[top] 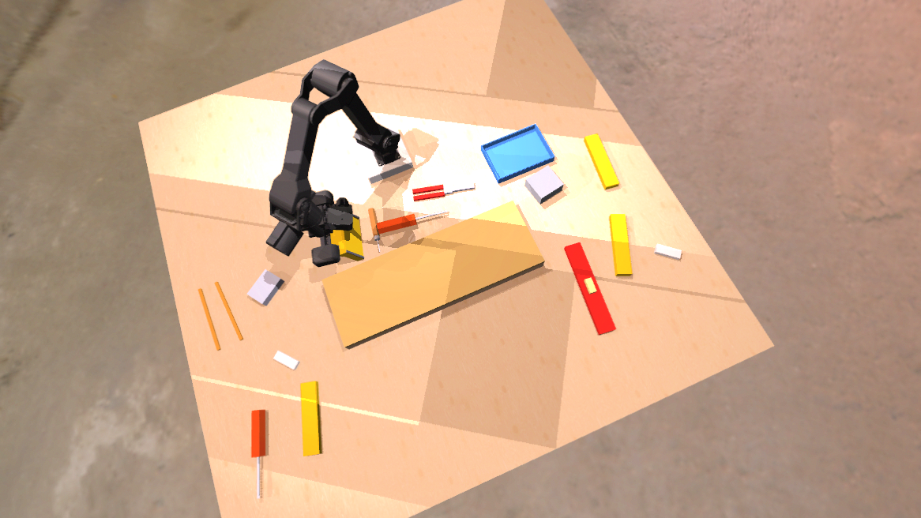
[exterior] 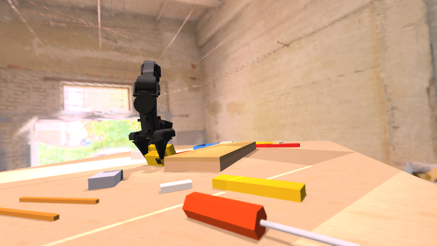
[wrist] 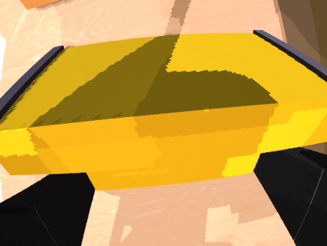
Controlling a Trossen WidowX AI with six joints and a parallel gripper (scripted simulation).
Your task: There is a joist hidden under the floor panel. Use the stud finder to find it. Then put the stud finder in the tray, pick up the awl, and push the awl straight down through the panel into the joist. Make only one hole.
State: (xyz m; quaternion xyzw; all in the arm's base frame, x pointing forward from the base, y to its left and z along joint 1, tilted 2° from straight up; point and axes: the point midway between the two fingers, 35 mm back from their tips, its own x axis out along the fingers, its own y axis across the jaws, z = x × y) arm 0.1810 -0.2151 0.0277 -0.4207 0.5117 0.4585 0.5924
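Note:
The yellow stud finder (top: 352,242) (exterior: 170,149) (wrist: 187,150) sits tilted at the floor panel's back left corner. My gripper (top: 341,238) (exterior: 153,157) (wrist: 172,150) is shut on its narrower block, one finger against each side with no gap showing; the fingertips are partly hidden. The tan floor panel (top: 414,287) (exterior: 210,152) shows no hole; the joist is hidden. The blue tray (top: 516,154) (exterior: 204,146) is empty. One orange-handled tool (top: 396,223) lies behind the panel, another (top: 257,433) (exterior: 224,214) at the front left.
A small awl (top: 377,223) and red-handled pliers (top: 428,192) lie behind the panel. Grey blocks (top: 265,287) (top: 544,184) lie left of the panel and beside the tray. A red level (top: 589,288) and yellow bars (top: 621,245) (top: 600,160) lie to the right.

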